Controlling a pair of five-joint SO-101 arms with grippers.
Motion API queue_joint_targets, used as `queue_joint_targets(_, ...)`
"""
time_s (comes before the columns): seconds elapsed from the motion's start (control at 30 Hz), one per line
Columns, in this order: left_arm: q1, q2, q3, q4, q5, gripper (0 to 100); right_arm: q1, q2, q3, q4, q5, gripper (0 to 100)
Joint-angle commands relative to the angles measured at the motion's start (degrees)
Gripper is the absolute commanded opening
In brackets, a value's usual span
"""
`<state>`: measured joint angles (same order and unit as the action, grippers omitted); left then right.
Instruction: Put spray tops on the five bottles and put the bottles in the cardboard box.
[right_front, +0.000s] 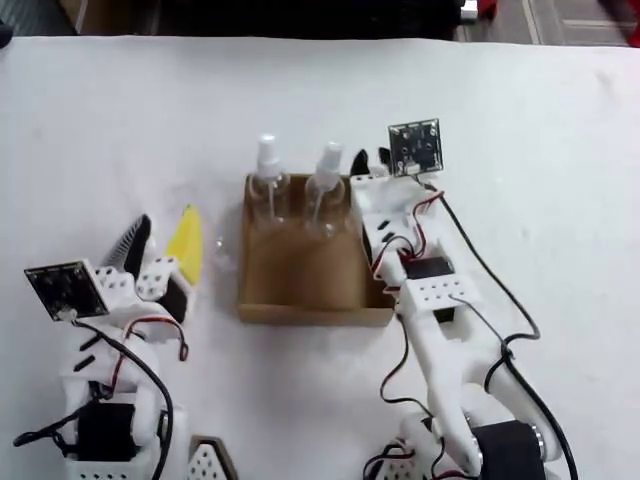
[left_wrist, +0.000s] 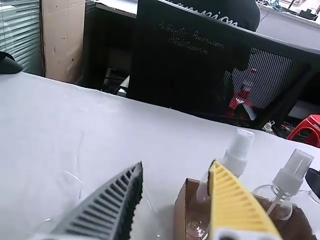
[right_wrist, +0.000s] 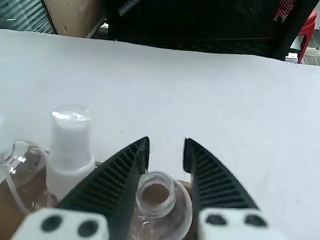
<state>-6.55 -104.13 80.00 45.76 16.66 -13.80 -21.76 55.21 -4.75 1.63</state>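
Nearest you, your left pincer (right_front: 163, 220) is wide open and holds nothing. It sits over the surface (right_front: 120, 110) just beside the cardboard box (right_front: 300, 312), tips pointing away from you. At the box's far corner, your right pincer (right_wrist: 166, 145) is partly open. Its jaws stand on either side of the neck of an uncapped bottle (right_wrist: 155, 196), which is upright in the box, mouth up. Along the far wall a capped bottle (right_front: 268, 185) stands upright, spray top uppermost. A second capped bottle (right_front: 325, 190) stands the same way between it and that pincer.
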Motion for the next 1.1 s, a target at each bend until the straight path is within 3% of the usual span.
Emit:
queue_joint_targets(0.0,-0.13,-0.57,-0.26,-1.67,0.26,21,-1.19,-0.13,-3.34,-1.01,-0.09,14.4)
queue_joint_targets(0.53,0.04,-0.57,-0.26,-1.58,0.26,21,-0.92,-2.77,-3.25,-0.57,-0.35,14.5)
queue_joint_targets(0.97,0.04,-0.57,-0.18,-1.58,0.26,21,-0.04,-28.26,-3.34,18.86,-0.62,14.4)
queue_joint_targets(1.07,0.04,-0.57,-0.18,-1.58,0.26,21,-0.48,-34.68,-3.25,25.98,-0.62,6.6)
